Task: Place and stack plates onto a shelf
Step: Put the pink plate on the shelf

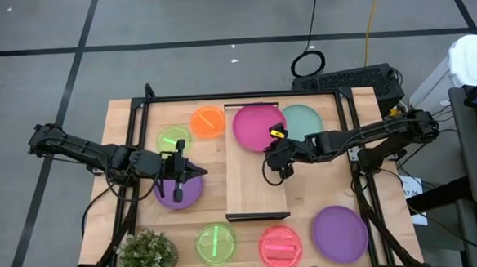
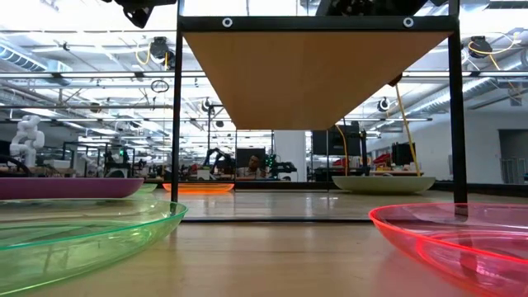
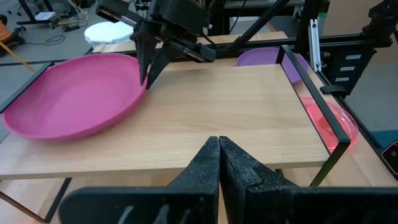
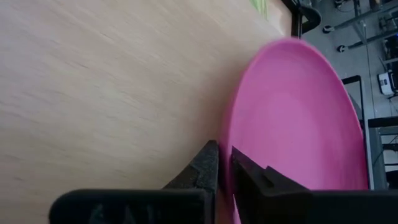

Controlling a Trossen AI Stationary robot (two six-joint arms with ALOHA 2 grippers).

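Resting on the shelf (image 1: 256,182), the magenta plate (image 1: 258,124) lies at its far end. Right gripper (image 1: 276,166) fingers clamp the plate's rim. Left gripper (image 1: 178,176), fingers together, hovers above a purple plate (image 1: 191,192).

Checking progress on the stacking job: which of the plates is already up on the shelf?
The magenta plate, at the far end of the shelf, beside the right gripper. Every other plate lies on the tabletop.
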